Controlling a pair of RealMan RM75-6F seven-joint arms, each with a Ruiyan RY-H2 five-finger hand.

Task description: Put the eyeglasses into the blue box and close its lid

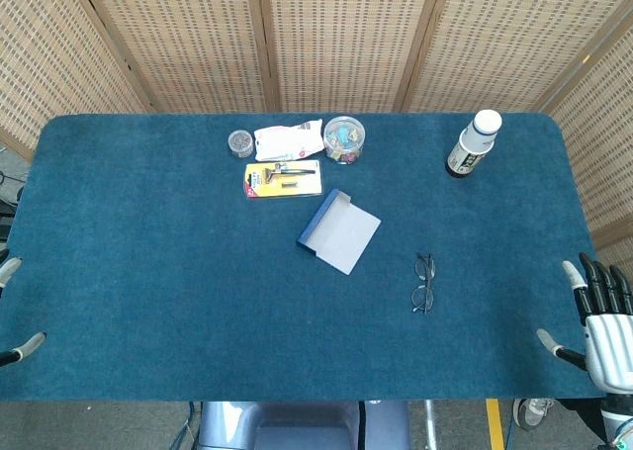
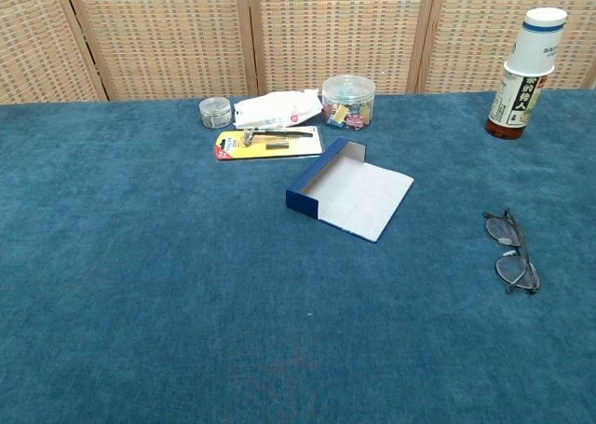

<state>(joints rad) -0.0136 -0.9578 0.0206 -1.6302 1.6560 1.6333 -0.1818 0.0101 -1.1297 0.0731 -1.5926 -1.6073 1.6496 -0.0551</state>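
Note:
The eyeglasses (image 1: 423, 283) (image 2: 512, 253) lie folded flat on the blue table cloth, right of centre. The blue box (image 1: 338, 231) (image 2: 347, 192) sits at mid-table with its lid swung open, its pale inside showing and nothing in it. My right hand (image 1: 601, 316) hovers at the table's right front edge, fingers spread, holding nothing, well right of the glasses. Of my left hand (image 1: 14, 316) only fingertips show at the far left edge, apart and holding nothing. The chest view shows neither hand.
At the back stand a white-capped bottle (image 1: 473, 143) (image 2: 523, 75), a clear tub of coloured clips (image 1: 343, 139) (image 2: 348, 101), a small round jar (image 1: 239, 143), a white packet (image 1: 288, 139) and a yellow tool card (image 1: 283, 179). Woven screens close off the rear.

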